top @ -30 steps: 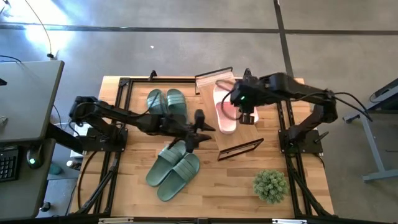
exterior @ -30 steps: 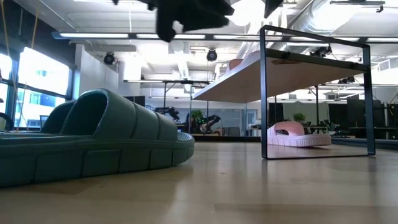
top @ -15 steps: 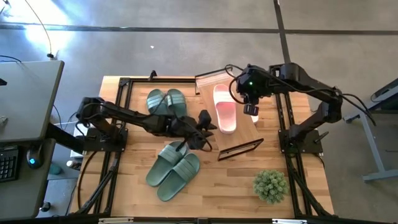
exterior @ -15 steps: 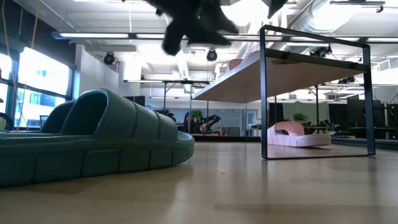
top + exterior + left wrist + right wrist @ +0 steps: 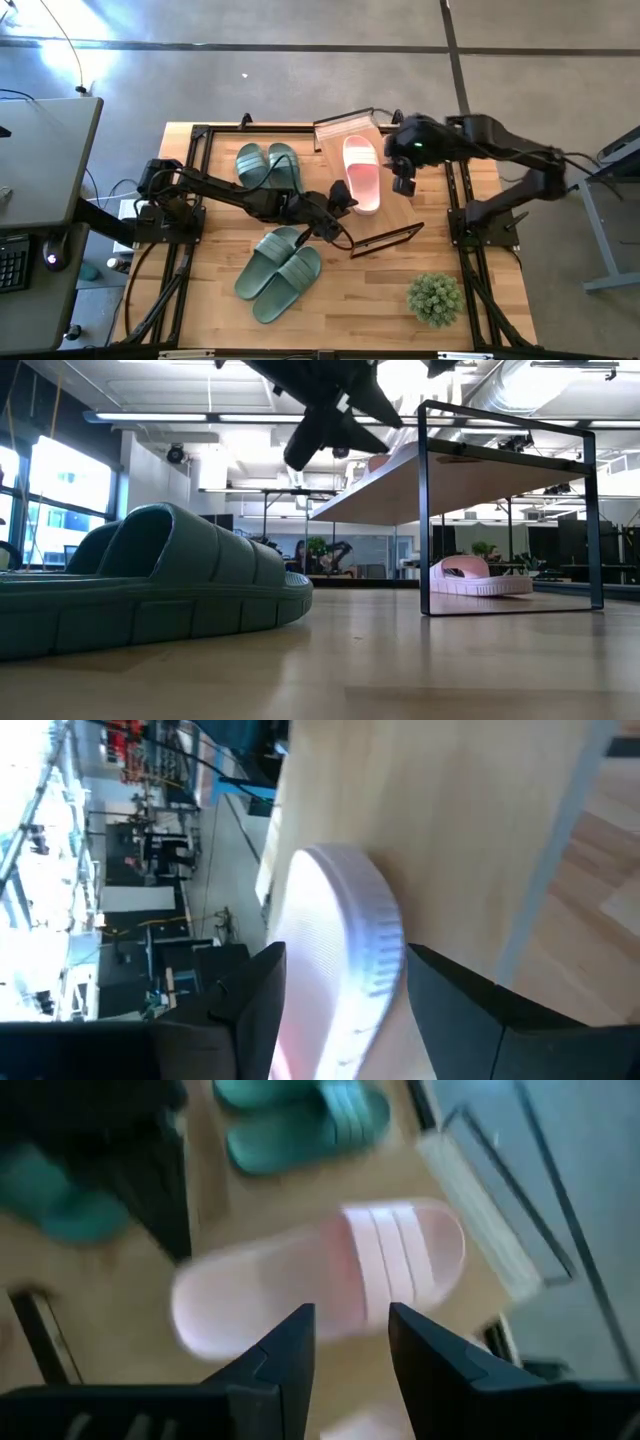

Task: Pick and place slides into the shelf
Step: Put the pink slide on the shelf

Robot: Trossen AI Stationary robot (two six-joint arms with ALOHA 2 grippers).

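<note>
we see the shelf [image 5: 372, 190] standing on the tabletop [image 5: 480, 290], its light wooden top carrying one pink slide [image 5: 361, 174] that lies flat with its strap toward the far end. in the low view a second pink slide [image 5: 480, 576] sits on the tabletop right of the shelf. the left claw [image 5: 337, 208] reaches from the left side to the near edge of the shelf, just beside the heel of the pink slide on top; its fingers [image 5: 250, 1010] stand apart on either side of that heel, and we see nothing gripped between them. the right claw [image 5: 403, 181] hangs above the right side of the shelf, just beside the same slide, its fingers [image 5: 290, 1355] parted and empty, with the pink slide showing beyond them. one green pair [image 5: 268, 165] lies side by side on the tabletop left of the shelf, and another green pair [image 5: 279, 270] lies nearer the front, below the left arm. a small potted plant [image 5: 435, 298] stands at the front right corner of the tabletop.
</note>
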